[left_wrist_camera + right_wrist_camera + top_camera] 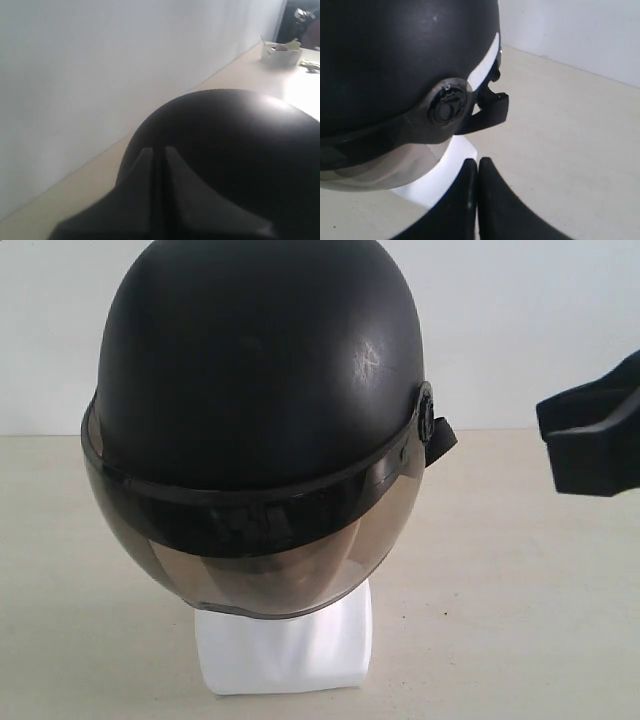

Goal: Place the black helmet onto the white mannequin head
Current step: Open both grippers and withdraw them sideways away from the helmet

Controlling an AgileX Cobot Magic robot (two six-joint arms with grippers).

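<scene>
The black helmet [260,380] sits over the white mannequin head, its smoky visor [250,550] covering the face. Only the white neck base [285,650] shows below it. My right gripper [548,430] hangs to the right of the helmet, apart from it. In the right wrist view the right gripper [478,160] is shut on nothing, below the helmet's side pivot knob [447,106] and strap buckle [487,112], beside the neck base [432,187]. My left gripper [157,150] is shut, empty and close against the helmet's dome [235,150]; it is out of frame in the exterior view.
The beige table [520,620] runs to a white wall [520,320] at the back. In the left wrist view a white bowl [281,54] with odds and ends stands far off along the table, with dark equipment [300,15] behind it.
</scene>
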